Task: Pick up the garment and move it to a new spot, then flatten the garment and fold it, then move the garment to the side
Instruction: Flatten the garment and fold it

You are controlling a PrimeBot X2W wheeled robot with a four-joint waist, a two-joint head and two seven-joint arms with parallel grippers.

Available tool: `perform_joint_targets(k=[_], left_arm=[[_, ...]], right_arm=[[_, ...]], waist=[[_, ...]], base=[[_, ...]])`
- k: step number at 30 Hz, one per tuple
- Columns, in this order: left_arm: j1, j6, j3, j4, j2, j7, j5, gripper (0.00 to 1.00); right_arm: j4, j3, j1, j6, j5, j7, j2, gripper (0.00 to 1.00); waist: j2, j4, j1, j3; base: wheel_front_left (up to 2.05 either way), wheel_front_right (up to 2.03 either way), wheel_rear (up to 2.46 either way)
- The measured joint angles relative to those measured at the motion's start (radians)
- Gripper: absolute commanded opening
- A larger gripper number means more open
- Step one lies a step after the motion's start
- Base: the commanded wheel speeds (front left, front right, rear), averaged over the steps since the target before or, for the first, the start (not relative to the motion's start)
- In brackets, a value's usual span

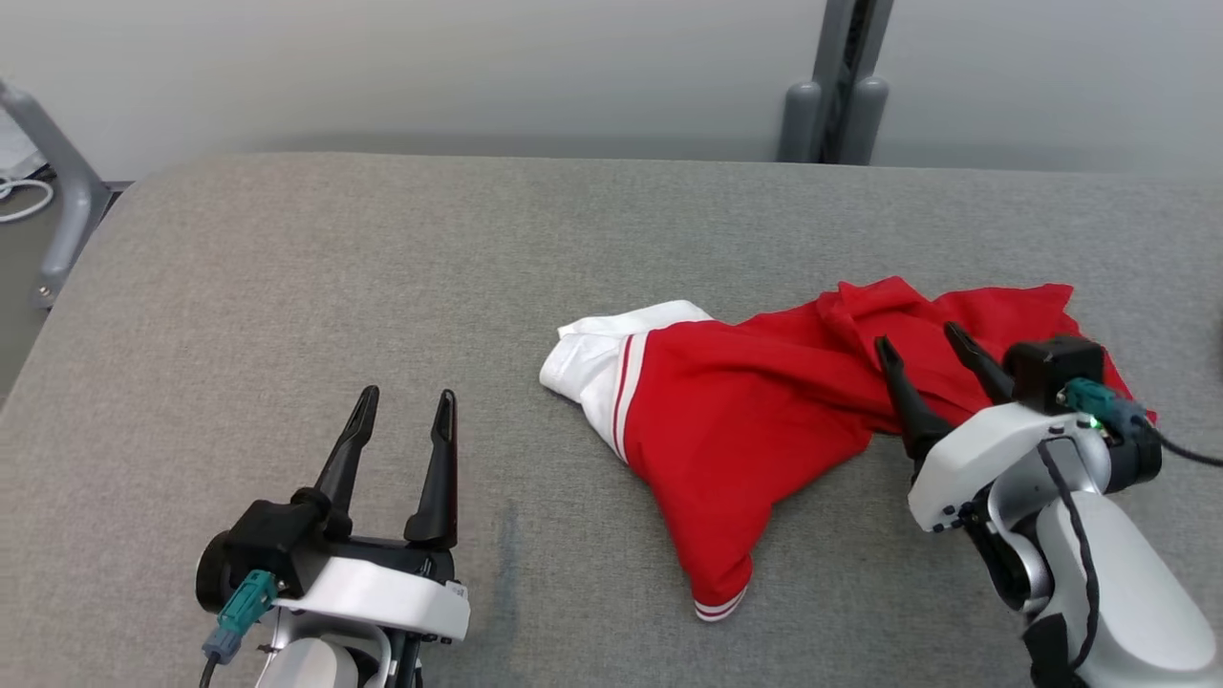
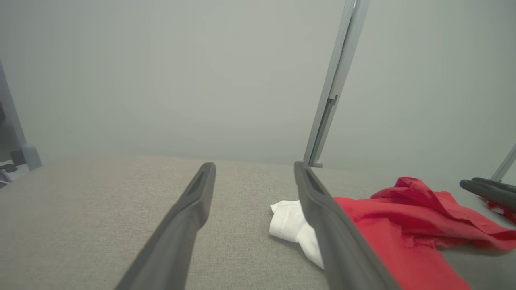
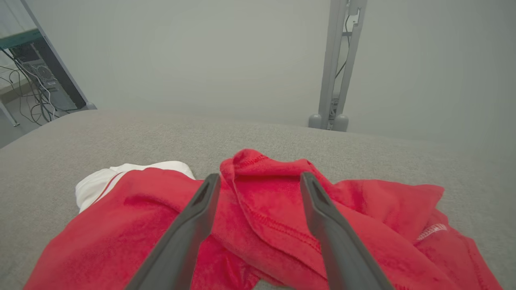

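Grey table (image 1: 287,287) held the crumpled garment (image 1: 745,420); left gripper (image 1: 409,394) and right gripper (image 1: 915,336) gaped empty; grabbing bunched folds risked tangling.

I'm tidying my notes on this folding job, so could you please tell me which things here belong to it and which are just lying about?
Part of the job:
red and white garment
left gripper, open
right gripper, open over the garment's red folds
grey table

Just there:
grey post behind the table
frame leg
cables
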Motion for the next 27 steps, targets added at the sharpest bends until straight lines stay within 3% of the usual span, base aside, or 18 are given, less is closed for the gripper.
perform_joint_targets(k=[3, 14, 15, 16, 17, 27], left_arm=[[-0.002, 0.001, -0.013, -0.008, 0.0, 0.0, -0.012, 1.0], [-0.008, 0.009, -0.027, -0.008, 0.001, 0.0, -0.026, 1.0], [-0.008, 0.009, -0.029, -0.008, 0.001, 0.0, -0.026, 1.0], [-0.008, 0.009, -0.03, -0.008, 0.0, 0.0, -0.026, 1.0], [-0.008, 0.009, -0.03, -0.008, 0.0, 0.0, -0.027, 1.0], [0.003, 0.013, -0.022, -0.001, 0.0, 0.0, -0.025, 1.0]], right_arm=[[0.081, -0.012, -0.057, 0.0, 0.054, 0.054, -0.014, 1.0], [0.188, 0.029, -0.118, 0.0, 0.132, 0.098, -0.047, 1.0], [0.197, 0.029, -0.122, 0.0, 0.133, 0.095, -0.047, 0.84], [0.207, 0.031, -0.127, 0.0, 0.136, 0.092, -0.047, 0.06], [0.213, 0.036, -0.133, 0.0, 0.133, 0.083, -0.048, 0.0], [0.172, 0.094, -0.163, 0.0, 0.16, -0.061, -0.052, 0.0]], waist=[[0.0, 0.041, 0.0, 0.012], [0.0, 0.131, 0.0, 0.026], [0.0, 0.134, 0.0, 0.026], [0.0, 0.135, 0.0, 0.026], [0.0, 0.136, 0.0, 0.026], [0.0, 0.097, 0.0, 0.007]], base=[[0.0, 0.0, 0.0], [0.0, 0.0, 0.0], [0.0, 0.0, 0.0], [0.0, 0.0, 0.0], [0.0, 0.0, 0.0], [0.0, 0.0, 0.0]])
